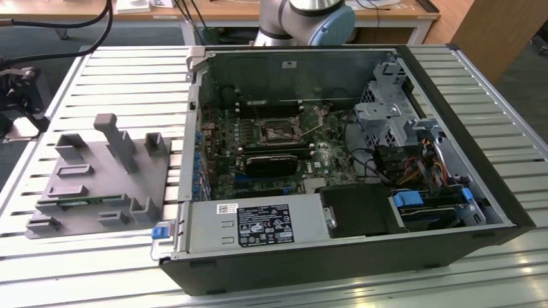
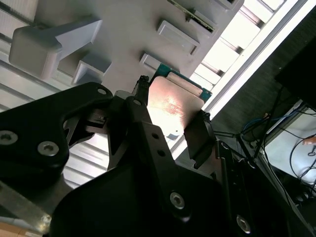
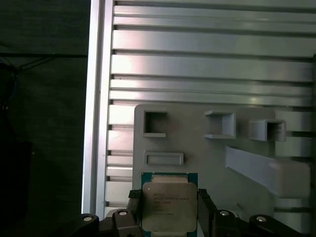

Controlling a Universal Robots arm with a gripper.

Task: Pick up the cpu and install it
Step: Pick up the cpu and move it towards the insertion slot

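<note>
The cpu (image 3: 169, 207) is held clamped edge-to-edge in the tool (image 2: 170, 114), above the grey fixture (image 3: 207, 148), while the motherboard socket (image 1: 278, 131) is spotted at 3 o'clock from that fixture in the exterior view.

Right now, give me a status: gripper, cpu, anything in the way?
Gripper shut on the cpu, fingers on two opposite edges. Cpu held metal top up over the grey tray. No obstruction seen around it.
</note>
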